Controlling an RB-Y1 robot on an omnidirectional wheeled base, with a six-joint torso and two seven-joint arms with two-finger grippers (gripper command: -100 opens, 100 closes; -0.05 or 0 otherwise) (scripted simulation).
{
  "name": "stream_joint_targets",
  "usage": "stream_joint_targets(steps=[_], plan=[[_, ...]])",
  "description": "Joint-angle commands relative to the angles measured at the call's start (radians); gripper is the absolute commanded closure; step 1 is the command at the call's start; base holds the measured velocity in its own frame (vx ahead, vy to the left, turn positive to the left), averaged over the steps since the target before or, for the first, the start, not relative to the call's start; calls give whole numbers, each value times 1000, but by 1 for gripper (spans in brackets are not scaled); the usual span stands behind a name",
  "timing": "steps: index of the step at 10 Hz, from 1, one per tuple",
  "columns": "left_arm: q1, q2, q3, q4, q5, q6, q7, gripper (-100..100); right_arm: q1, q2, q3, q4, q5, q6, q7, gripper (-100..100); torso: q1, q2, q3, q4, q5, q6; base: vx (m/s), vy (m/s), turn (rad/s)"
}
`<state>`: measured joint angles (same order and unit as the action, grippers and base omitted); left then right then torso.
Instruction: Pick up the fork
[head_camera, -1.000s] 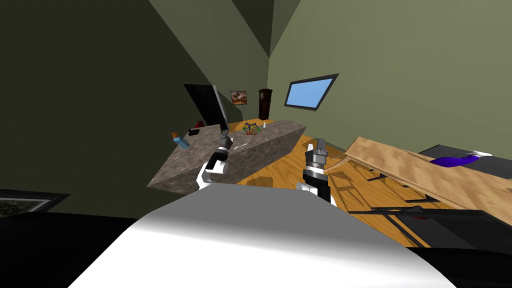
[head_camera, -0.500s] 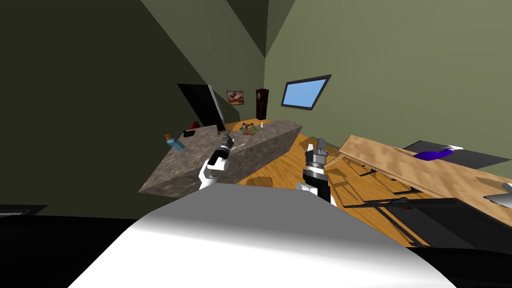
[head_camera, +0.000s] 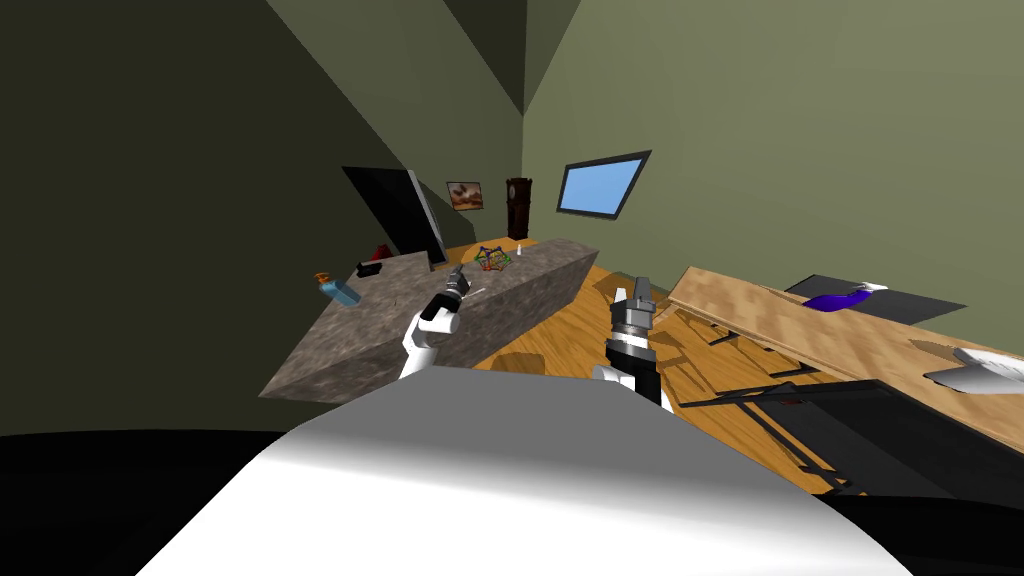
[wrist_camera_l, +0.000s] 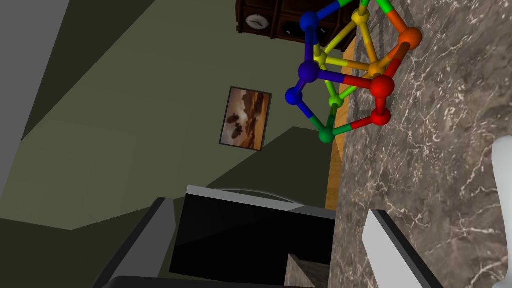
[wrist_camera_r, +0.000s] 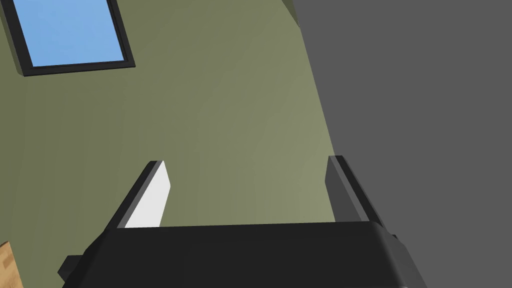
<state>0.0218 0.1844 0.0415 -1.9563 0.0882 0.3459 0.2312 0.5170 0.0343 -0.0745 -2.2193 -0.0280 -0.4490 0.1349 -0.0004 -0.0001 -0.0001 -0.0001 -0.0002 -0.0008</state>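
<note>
Head view: high up, steeply down and forward, rolled, counter (head_camera: 380, 330) at left, wooden table (head_camera: 790, 320) at right; left wrist view: close over the same counter, facing the far wall, sharing toy (wrist_camera_l: 345, 75), picture (wrist_camera_l: 246, 118), clock (wrist_camera_l: 280, 22); right wrist view: tilted up, sharing the far window (wrist_camera_r: 70, 32).

Bare veined counter (wrist_camera_l: 430, 165) is offered ahead of the left gripper (wrist_camera_l: 270, 207); further on, passage is blocked by a coloured ball-and-stick toy (wrist_camera_l: 382, 86).

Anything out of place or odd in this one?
Nothing clearly stands out. The fork lies flat on the marbled counter by the left hand; the overall slant is the camera's. Whether the blue bottle leans, I cannot tell.
</note>
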Motion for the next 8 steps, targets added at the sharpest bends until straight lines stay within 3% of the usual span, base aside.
stream_joint_targets(steps=[1,3,4,6,7,8], plan=[[-37,-2,7,31,7,50,30,-100,0,0,0,0,0,0,0,0,0,0,0,0,0,0,5,-13,-100],[-37,-2,7,31,7,90,30,-100,0,0,0,0,0,0,0,0,0,0,0,0,0,0,3,-5,-34],[-74,-1,14,65,17,128,61,-100,0,0,0,0,0,0,0,0,0,0,0,0,0,0,8,-10,-97],[-74,-1,14,65,17,163,61,-100,0,0,0,0,0,0,0,0,0,0,0,0,0,0,8,-4,-27],[-111,-1,21,99,27,205,92,-100,0,0,0,0,0,0,0,0,0,0,0,0,0,0,10,-5,-83],[-111,-1,21,99,27,232,92,-100,0,0,0,0,0,0,0,0,0,-1,0,0,0,0,11,-4,-64]])
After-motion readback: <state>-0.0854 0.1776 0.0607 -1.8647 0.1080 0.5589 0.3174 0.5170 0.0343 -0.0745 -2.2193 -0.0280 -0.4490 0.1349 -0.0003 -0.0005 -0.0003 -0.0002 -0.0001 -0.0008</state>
